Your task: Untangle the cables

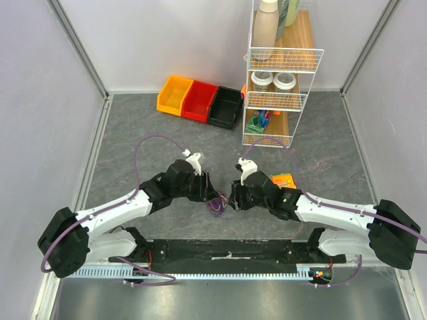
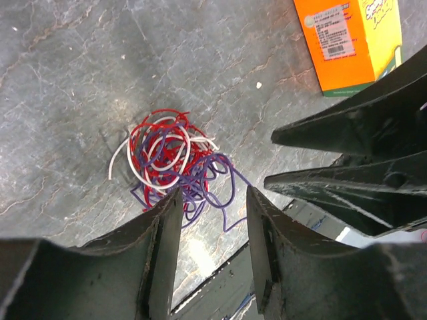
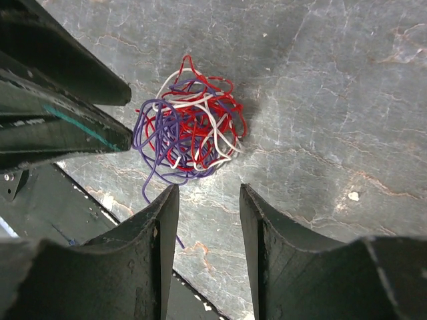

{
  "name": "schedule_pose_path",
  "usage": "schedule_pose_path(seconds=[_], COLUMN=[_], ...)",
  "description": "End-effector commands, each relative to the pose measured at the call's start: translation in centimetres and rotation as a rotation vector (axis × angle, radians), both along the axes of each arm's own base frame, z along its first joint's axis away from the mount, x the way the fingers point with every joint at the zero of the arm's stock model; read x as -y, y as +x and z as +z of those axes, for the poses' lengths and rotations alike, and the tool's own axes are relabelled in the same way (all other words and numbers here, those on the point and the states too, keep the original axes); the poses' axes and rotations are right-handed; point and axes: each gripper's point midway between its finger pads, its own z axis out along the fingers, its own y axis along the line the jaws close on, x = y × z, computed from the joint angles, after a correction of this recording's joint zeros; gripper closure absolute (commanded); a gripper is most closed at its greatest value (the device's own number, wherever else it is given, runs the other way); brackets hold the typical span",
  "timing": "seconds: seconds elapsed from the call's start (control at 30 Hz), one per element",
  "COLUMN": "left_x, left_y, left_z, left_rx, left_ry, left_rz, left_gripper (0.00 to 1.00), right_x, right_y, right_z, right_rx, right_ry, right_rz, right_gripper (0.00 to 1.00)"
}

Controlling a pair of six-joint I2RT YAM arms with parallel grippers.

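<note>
Cables: red, white and purple, balled into one small tangle on the grey worktop, near its front edge, between the two pincers. At the back right, a white wire rack with bottles and jars on its shelves. Left of it, three bins side by side: orange, red, black. Left pincer: hangs just over the tangle's near side, jaws partly apart, holds nothing; one purple loop close by a fingertip, touching or not cannot tell. Right pincer: faces it from the other side, jaws likewise partly apart, grips nothing, tangle just ahead of the tips. Orange box: flat on the worktop near the right pincer, apart from the tangle.
</note>
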Motion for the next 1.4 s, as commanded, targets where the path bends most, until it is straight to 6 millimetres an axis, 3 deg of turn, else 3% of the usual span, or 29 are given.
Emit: schedule_pose_path(seconds=[0.0,0.2,0.43,0.6,0.8,0.97,1.1,1.17,1.23,1.3,1.37], left_x=[1.3,2.9,2.1,2.1,2.1,2.6,2.2,1.2,0.1,-1.1,-2.2], left_y=[2.5,2.6,2.2,1.4,0.9,-0.8,-2.6,-3.4,-4.2,-5.0,-5.8], left_z=[2.5,2.1,1.1,1.8,4.3,8.5,14.0,17.5,20.4,23.3,26.1], left_rx=[0.073,0.029,0.019,0.035,0.078,0.126,0.246,0.342,0.427,0.509,0.584], left_ry=[-0.051,-0.075,-0.051,-0.084,-0.126,-0.247,-0.368,-0.420,-0.457,-0.487,-0.505], left_rz=[0.054,0.015,0.027,-0.006,-0.046,-0.121,-0.204,-0.210,-0.217,-0.219,-0.222], left_gripper=[0.50,0.57,0.63,0.91,0.98,0.98,0.98,0.98,0.98,0.98,0.98], right_x=[-1.2,-1.9,-1.9,-2.7,-4.2,-5.0,-4.3,-3.4,-2.6,-1.8,-0.9], right_y=[-0.1,0.0,0.1,0.1,0.0,0.8,1.6,1.9,2.0,2.2,2.4], right_z=[0.7,0.1,-0.1,-0.2,0.1,0.5,-0.2,-0.7,-1.0,-1.1,-1.3], right_rx=[0.006,-0.002,0.002,0.000,-0.008,0.013,0.012,0.017,0.022,0.025,0.030], right_ry=[0.083,0.066,0.057,0.074,0.116,0.156,0.162,0.153,0.149,0.138,0.111], right_rz=[0.009,0.036,0.040,0.062,0.103,0.081,-0.008,-0.056,-0.093,-0.129,-0.162], right_gripper=[0.52,0.52,0.52,0.52,0.51,0.55,0.64,0.73,0.90,1.00,1.00])
